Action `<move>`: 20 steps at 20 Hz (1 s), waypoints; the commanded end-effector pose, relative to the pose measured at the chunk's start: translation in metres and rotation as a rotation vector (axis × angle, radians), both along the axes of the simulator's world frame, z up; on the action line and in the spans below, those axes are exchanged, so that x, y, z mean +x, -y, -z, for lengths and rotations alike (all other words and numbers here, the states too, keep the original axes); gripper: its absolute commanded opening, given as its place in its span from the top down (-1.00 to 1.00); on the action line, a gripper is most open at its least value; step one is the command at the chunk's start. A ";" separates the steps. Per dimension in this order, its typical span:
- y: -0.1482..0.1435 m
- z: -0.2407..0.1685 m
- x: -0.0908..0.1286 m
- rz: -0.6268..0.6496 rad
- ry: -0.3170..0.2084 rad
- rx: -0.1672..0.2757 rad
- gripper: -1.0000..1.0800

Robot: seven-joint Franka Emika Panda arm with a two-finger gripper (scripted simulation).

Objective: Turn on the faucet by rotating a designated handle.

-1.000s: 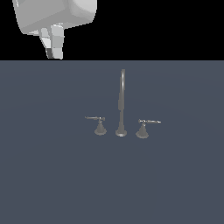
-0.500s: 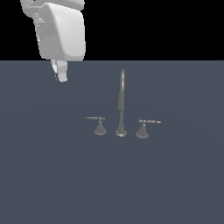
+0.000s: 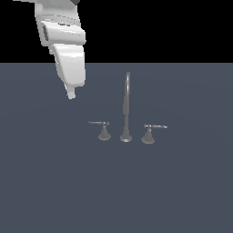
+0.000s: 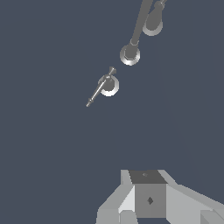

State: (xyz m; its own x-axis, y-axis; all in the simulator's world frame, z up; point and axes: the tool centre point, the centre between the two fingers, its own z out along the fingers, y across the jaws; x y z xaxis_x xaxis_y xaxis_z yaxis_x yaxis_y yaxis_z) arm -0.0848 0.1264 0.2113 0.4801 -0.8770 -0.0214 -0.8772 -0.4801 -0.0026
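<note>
Since the earlier frames the arm has swung across and dropped lower on the exterior view's left, so that its white body now hangs nearly upright with the hand (image 3: pixel 71 94) pointing down at the dark grey worktop (image 3: pixel 54 191). That hand sits high above the surface and well apart from the fixture, up and toward the exterior view's left of it; only one pale tip shows there, and in the wrist view just the grey base of the hand (image 4: pixel 146 205) enters the frame, so I cannot tell whether the fingers are wide or narrow, and nothing is seen held in them. Moving rightward, the handle (image 3: pixel 103 132) stands on its cone base with its thin bar pointing toward the exterior view's left; the wrist view shows the same handle (image 4: pixel 106 85) from above, its bar slanting away from the round base. Just beside it rises the faucet (image 3: pixel 126 109), its thin arched spout upright on a flared foot. Farthest toward the exterior view's right is the twin handle (image 3: pixel 149 133), its bar pointing right. None of the three has shifted.
</note>
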 end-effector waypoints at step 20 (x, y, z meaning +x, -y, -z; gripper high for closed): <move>0.022 0.103 0.087 0.430 0.002 -0.018 1.00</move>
State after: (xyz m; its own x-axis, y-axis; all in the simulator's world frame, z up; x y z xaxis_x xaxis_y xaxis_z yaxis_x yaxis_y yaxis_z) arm -0.0048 0.1076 0.1164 0.1049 -0.9945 -0.0059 -0.9945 -0.1049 0.0014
